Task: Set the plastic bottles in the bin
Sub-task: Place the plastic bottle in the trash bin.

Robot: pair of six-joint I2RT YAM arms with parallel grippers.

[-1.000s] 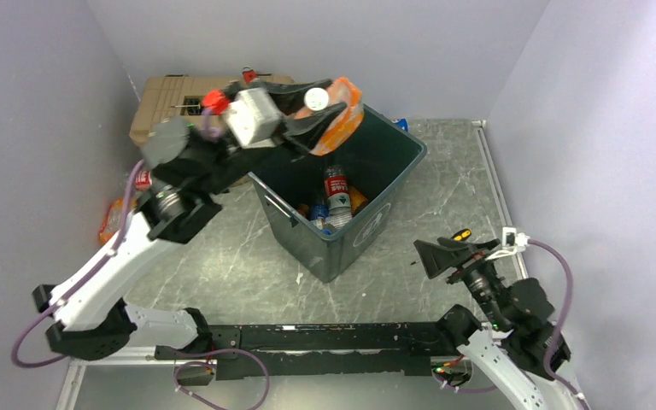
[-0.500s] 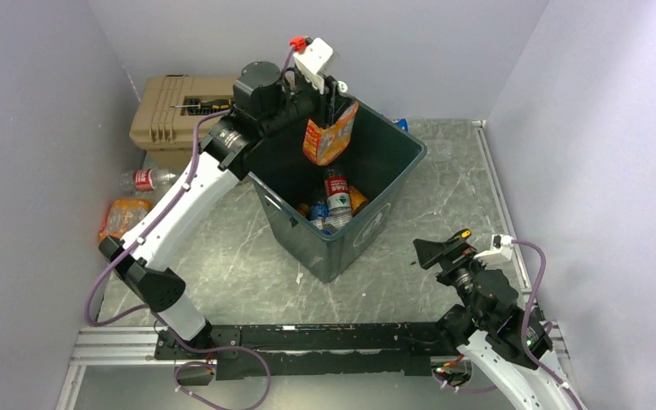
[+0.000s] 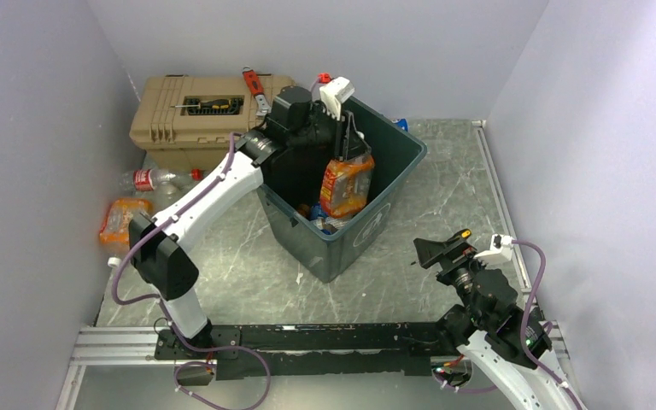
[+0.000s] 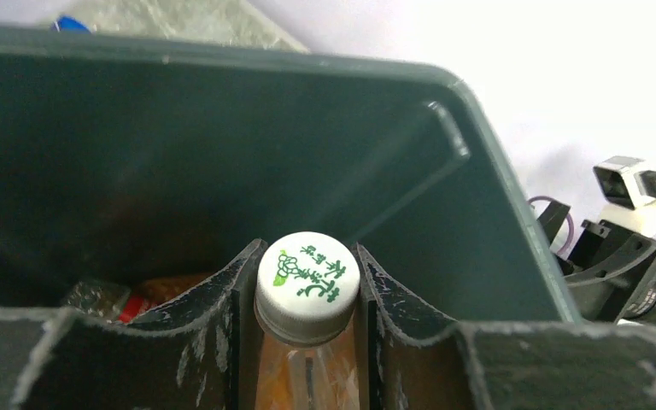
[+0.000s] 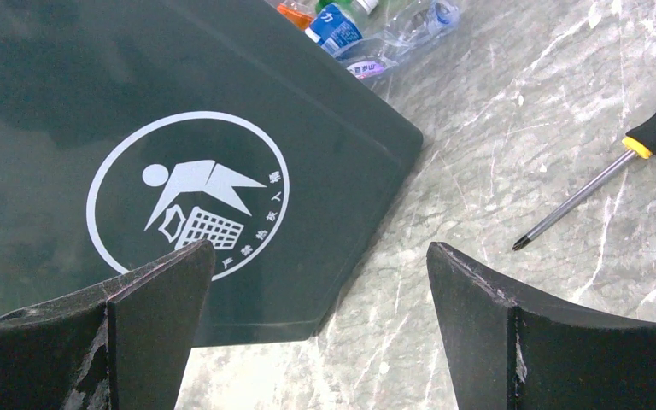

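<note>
The left gripper point(image 3: 348, 141) hangs over the open mouth of the bin point(image 3: 393, 184), pointing nearly level, tipped only slightly down. Its jaws are partly closed on the neck of an orange-labelled bottle point(image 3: 347, 186). In the left wrist view the two fingers point(image 4: 222, 290) sit just under the bottle's white cap point(image 4: 307, 272), one on each side, touching it. The bottle hangs upright straight below the gripper, with its body inside the bin's walls. Its lower end comes down close to the loose bottles point(image 3: 320, 218) on the bin's floor, though from above it is hard to say whether it touches them.

The right gripper point(image 3: 434, 254) is low over the table point(image 3: 248, 256), to the right of the bin and apart from it. Its jaws are spread wide with nothing between them, and they face the bin wall that carries a white round logo point(image 5: 190, 203). A screwdriver point(image 5: 581, 196) lies on the table just beside this gripper.

More bottles are outside the bin. A red-labelled bottle point(image 3: 147, 179) and an orange bottle point(image 3: 120, 218) lie on the table to the left, near the tan toolbox point(image 3: 171, 128). A few more point(image 5: 367, 21) lie behind the bin's far corner
</note>
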